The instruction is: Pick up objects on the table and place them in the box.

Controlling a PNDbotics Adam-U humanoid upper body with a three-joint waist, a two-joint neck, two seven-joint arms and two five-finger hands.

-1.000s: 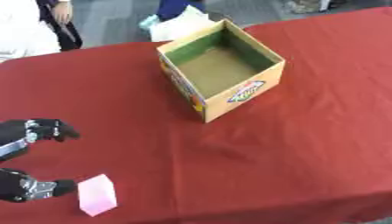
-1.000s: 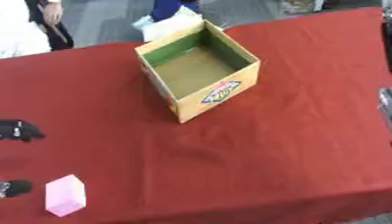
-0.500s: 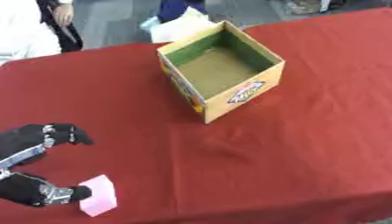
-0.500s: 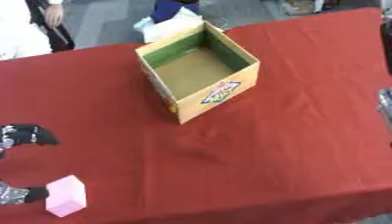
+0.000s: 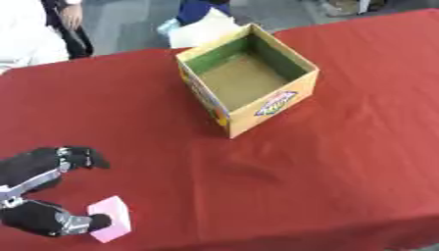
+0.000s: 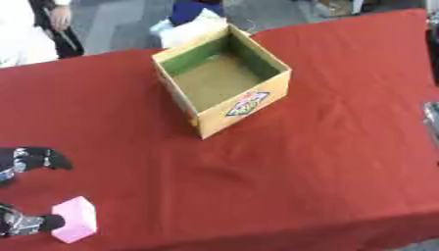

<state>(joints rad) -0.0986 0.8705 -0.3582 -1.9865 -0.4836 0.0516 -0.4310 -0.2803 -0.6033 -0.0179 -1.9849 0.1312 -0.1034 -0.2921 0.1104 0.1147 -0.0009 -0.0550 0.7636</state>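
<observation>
At the right edge of the right eye view I am seeing only a dark and silver sliver (image 6: 431,117), too little to say whether it is my right hand or how any fingers are sitting. Part of my left hand (image 5: 38,193) is running off the left border, so its wrist is cut away. Near the lower left corner, a small pink block (image 5: 111,225) is lying on the red tablecloth (image 5: 343,162), pale and boxy, tilted a little. My left hand is spreading around it: one dark digit is hovering above the block's left side, while the other fingers (image 5: 82,156) are hovering apart above it, not closing. Well apart, an open yellow cardboard box (image 5: 283,100) is standing upright, its inside showing empty.
</observation>
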